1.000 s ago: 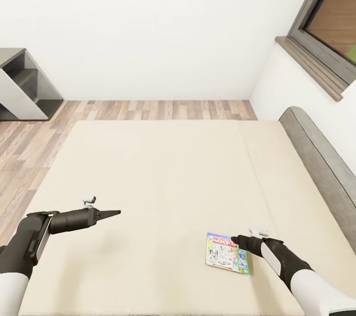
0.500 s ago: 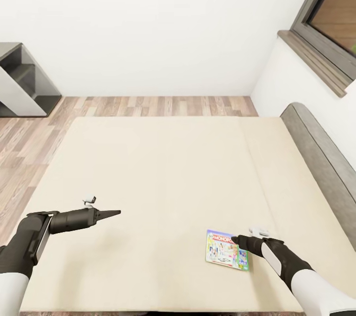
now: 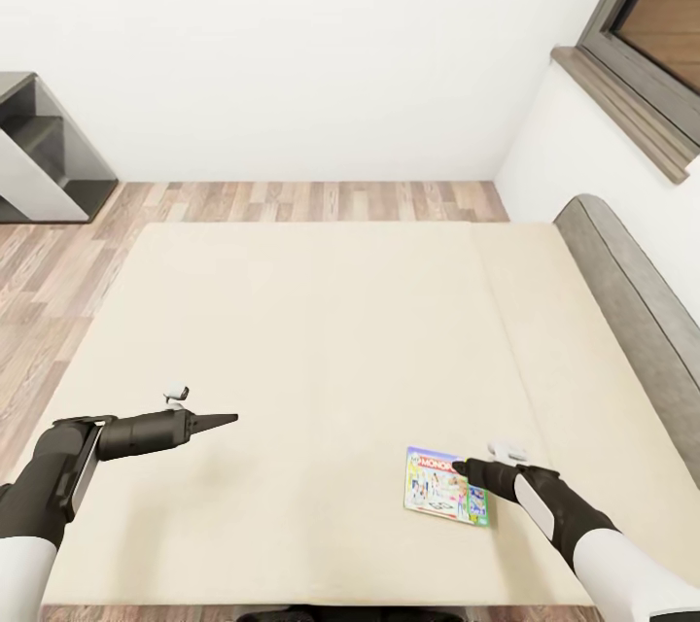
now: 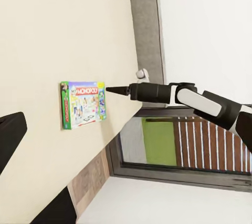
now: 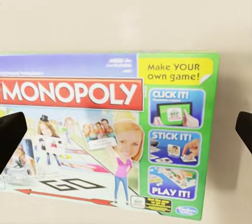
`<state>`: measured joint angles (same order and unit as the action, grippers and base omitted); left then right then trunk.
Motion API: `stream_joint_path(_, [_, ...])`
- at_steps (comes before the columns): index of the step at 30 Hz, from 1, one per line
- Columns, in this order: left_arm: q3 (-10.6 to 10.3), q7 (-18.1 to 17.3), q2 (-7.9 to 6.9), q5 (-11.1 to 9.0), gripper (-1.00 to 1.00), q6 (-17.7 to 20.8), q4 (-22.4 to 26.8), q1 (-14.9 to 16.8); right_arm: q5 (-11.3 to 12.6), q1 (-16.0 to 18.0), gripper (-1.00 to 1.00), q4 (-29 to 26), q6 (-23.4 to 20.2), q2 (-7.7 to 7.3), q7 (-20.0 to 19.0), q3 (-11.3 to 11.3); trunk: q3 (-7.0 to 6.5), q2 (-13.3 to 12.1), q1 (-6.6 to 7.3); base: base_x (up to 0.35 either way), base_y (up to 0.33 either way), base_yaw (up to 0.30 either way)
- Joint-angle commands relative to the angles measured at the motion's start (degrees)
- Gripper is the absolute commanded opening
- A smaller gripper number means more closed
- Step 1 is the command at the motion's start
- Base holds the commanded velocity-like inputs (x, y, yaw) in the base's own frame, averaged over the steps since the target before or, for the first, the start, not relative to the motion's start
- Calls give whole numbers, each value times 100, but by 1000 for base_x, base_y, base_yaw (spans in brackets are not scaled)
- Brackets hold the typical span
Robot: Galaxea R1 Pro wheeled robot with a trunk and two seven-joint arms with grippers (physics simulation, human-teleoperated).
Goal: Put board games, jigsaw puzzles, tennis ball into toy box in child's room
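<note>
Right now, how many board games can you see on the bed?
1. A Monopoly box lies flat on the bed near its front edge, toward the headboard side, just ahead of the right gripper.

Monopoly board game [image 4: 83, 104] flat on bed [image 4: 58, 29], R gripper [image 4: 111, 90] fingers open above it.

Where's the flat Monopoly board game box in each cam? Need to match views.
Head view: flat Monopoly board game box lies low and right of centre on the beige mattress, at the right gripper.
Left wrist view: box left of centre, the right gripper pointing at its edge.
Right wrist view: box spans most of the frame, between the dark fingertips.
Shared landmark: the red MONOPOLY banner on the cover.
</note>
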<state>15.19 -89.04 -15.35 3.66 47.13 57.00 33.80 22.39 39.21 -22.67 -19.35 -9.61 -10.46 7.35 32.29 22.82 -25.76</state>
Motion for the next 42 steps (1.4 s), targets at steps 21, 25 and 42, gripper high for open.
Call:
stream_joint_path(21, [9, -34, -2, 39, 100, 60, 4, 4, 32, 1, 100, -43, -3, 9, -56, 4, 120, 9, -3, 0, 0, 0])
stream_joint_path(25, [10, -34, -3, 39, 100, 60, 4, 4, 49, 5, 100, -43, -11, -4, -59, 4, 121, 9, -3, 0, 0, 0])
stream_joint_path(42, [12, -38, -3, 35, 100, 60, 4, 4, 88, 27, 100, -44, -46, -14, -59, -5, 121, 9, -3, 0, 0, 0])
